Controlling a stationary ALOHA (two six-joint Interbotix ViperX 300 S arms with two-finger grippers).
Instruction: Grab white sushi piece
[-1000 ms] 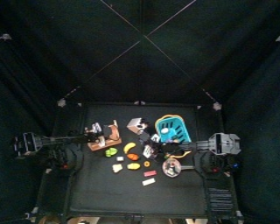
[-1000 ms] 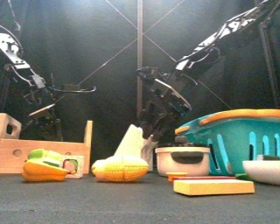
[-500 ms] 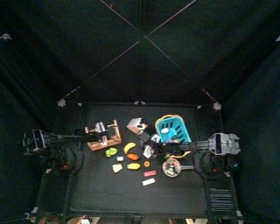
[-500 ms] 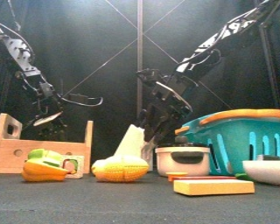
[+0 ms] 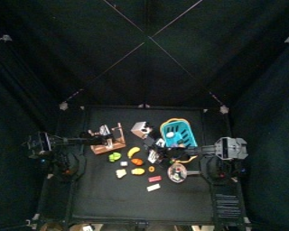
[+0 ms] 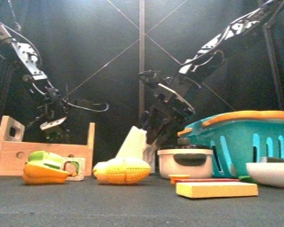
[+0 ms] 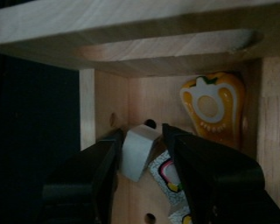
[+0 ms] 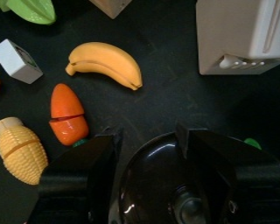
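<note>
**Left gripper open over the wooden crate, white sushi piece between its jaws**

The left gripper (image 7: 143, 162) hangs over the wooden crate (image 6: 38, 146) at the left side of the counter (image 5: 111, 194), its jaws spread wide and closed on nothing. In the left wrist view the white sushi piece (image 7: 139, 149) lies inside the crate on the wooden floor, in the gap between the two jaws; whether either jaw touches it cannot be told. Just beside it in the same crate lies a yellow pepper (image 7: 213, 103), and a patterned piece (image 7: 166, 175) pokes out below the sushi.

The right gripper (image 8: 149, 140) sits over a cream pot with a dark lid (image 8: 178, 179) near the middle of the counter, its jaws open above the round top, which reaches under the right one. Near it on the counter lie a banana (image 8: 105, 64), a carrot (image 8: 67, 114), a corn cob (image 8: 20, 149) and a small white block (image 8: 17, 59). From the front, a teal basket (image 6: 245, 133) stands at the right, with a yellow slab (image 6: 216, 189) in front.
</note>
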